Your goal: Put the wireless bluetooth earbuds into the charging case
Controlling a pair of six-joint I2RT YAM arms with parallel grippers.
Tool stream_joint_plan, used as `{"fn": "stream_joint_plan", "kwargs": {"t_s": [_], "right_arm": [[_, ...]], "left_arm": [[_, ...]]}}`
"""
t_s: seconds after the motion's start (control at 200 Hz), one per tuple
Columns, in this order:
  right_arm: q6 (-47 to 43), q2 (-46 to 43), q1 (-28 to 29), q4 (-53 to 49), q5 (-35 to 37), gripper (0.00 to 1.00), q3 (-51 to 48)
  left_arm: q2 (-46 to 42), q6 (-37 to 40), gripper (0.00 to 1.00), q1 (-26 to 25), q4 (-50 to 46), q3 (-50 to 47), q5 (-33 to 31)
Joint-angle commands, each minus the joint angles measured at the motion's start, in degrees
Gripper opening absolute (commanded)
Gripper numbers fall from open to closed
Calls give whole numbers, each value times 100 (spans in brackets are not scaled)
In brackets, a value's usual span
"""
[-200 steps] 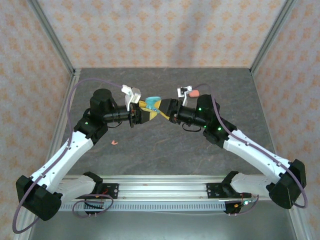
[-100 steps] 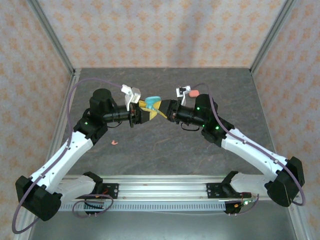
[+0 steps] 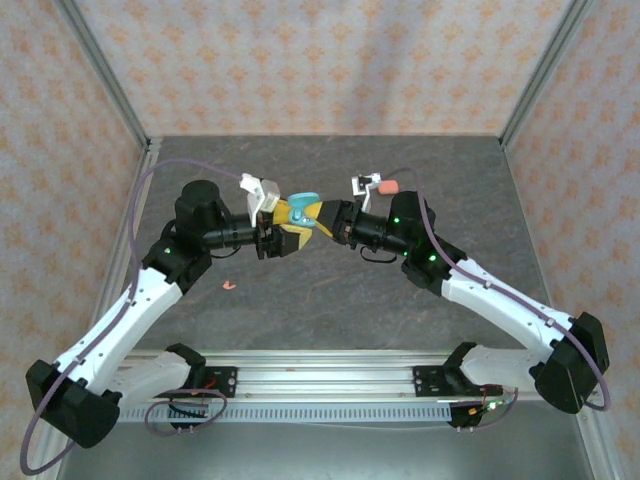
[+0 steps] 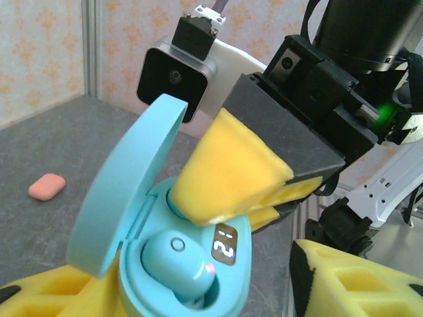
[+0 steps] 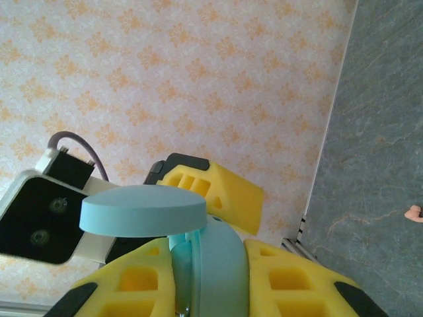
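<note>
Hovering above the middle of the table (image 3: 330,300), the right fingers (image 4: 231,172) clamp the open teal case (image 4: 129,205), one teal earbud (image 4: 175,261) seated; left fingers (image 4: 350,284) stand apart beside it.

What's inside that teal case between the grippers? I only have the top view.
Observer: In the left wrist view the case is open, and one teal earbud sits in it.
Operator: Who holds the case?
Observer: The right gripper clamps it. The right wrist view shows one yellow pad on each side.
Operator: And the left gripper?
Observer: The left gripper looks open. In its wrist view the fingers stand apart, and one is clear of the case.
</note>
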Motion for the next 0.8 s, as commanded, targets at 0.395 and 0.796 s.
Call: {"fn": "stream_joint_plan", "kwargs": {"t_s": [0.395,0.796], "right_arm": [[-143,-361,-181,12,-189,14,-66],[-62,-204,-209,30,-696,14,32]], "left_arm": [[-401,1502,64,3,-471,-104,-153],[26,907,63,-18,674,16,187]]}}
